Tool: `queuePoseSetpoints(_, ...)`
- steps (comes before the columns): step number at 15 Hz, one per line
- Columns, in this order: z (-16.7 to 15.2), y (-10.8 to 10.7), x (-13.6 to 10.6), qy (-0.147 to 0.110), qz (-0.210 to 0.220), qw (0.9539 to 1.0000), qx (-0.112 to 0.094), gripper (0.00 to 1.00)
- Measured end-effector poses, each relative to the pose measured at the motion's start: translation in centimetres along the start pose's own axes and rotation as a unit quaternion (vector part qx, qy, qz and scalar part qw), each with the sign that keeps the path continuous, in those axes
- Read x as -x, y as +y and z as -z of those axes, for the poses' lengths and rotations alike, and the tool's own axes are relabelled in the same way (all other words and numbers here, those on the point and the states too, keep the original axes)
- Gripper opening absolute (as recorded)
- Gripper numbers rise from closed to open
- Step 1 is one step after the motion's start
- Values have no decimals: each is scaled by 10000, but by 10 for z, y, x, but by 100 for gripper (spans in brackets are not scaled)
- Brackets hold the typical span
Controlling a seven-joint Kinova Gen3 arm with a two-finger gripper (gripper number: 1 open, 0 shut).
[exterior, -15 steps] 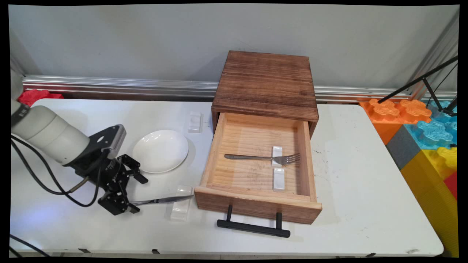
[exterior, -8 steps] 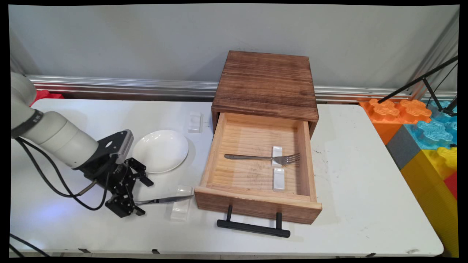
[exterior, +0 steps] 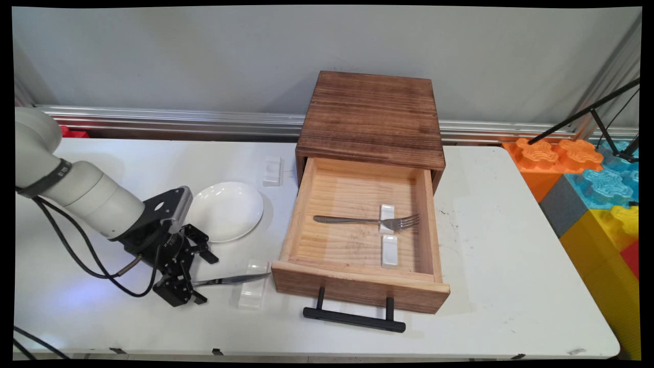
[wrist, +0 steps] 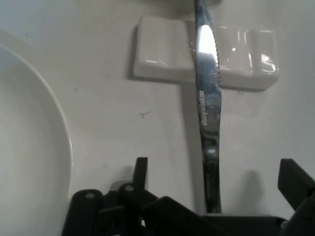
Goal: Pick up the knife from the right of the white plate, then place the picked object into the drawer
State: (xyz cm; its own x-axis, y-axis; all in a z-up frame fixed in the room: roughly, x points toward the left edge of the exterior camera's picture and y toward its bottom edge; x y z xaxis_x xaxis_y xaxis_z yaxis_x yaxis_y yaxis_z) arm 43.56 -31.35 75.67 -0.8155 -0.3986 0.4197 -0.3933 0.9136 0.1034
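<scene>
The gripper is lying low on the white table with its fingers spread apart on either side of the handle of a table knife, not yet closing on it. The knife's blade is resting across a white cutlery rest, just beside the white plate and left of the open wooden drawer, where a fork is lying on another rest. Compared with a second ago, the arm is sitting further right, so the handle is reaching deeper between the fingers; the knife itself is lying where it was.

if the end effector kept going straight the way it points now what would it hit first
Probably the knife: its handle already lies between the open fingers of the end effector. Beyond it along that line is the white rest under the blade.
</scene>
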Motion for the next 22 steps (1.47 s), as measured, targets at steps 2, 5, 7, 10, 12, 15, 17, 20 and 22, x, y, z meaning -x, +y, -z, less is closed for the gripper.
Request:
queuePoseSetpoints(2,-2,-1,0,-3,3,10000,8,100)
queuePoseSetpoints(5,-5,-1,0,-10,12,10000,18,100)
queuePoseSetpoints(7,-7,-2,0,-15,20,10000,24,100)
queuePoseSetpoints(10,-9,-3,0,-16,18,10000,39,0)
queuePoseSetpoints(12,-10,-3,1,-29,19,10000,46,0)
queuePoseSetpoints(15,-11,-3,1,-37,24,10000,50,0)
queuePoseSetpoints(17,-11,-3,1,-46,32,10000,57,0)
queuePoseSetpoints(20,-9,-3,0,-38,34,10000,79,0)
queuePoseSetpoints(22,-5,-3,-3,-4,25,9999,106,0)
